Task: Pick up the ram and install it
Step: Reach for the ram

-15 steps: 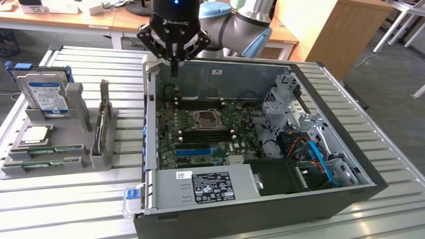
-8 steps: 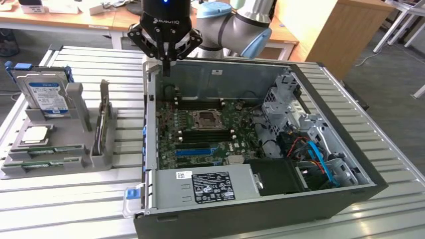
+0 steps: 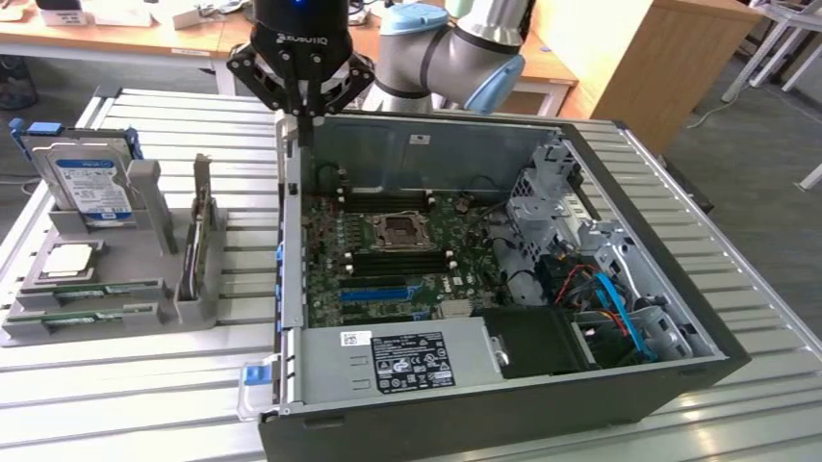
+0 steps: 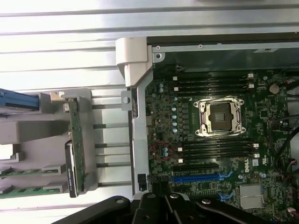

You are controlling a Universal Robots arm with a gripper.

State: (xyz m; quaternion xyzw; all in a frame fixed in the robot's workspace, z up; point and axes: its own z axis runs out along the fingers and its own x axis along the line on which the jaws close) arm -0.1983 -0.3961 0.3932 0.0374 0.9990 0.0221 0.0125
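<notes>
Pick-up not begun, I'd say — gripper [image 3: 304,117] shut, empty, over the PC case [image 3: 293,241] wall, ram [image 3: 110,288] well apart in its holder [image 3: 148,197] — a grab needs jaws opened 1st.

Green ram [image 3: 110,288], grey rack [image 3: 144,197]

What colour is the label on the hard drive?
The hard drive label is blue and white, clearest in the exterior view.

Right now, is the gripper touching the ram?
Apart. The exterior view shows the gripper over a corner of the computer case, with the ram in the gray holder well away.
</notes>
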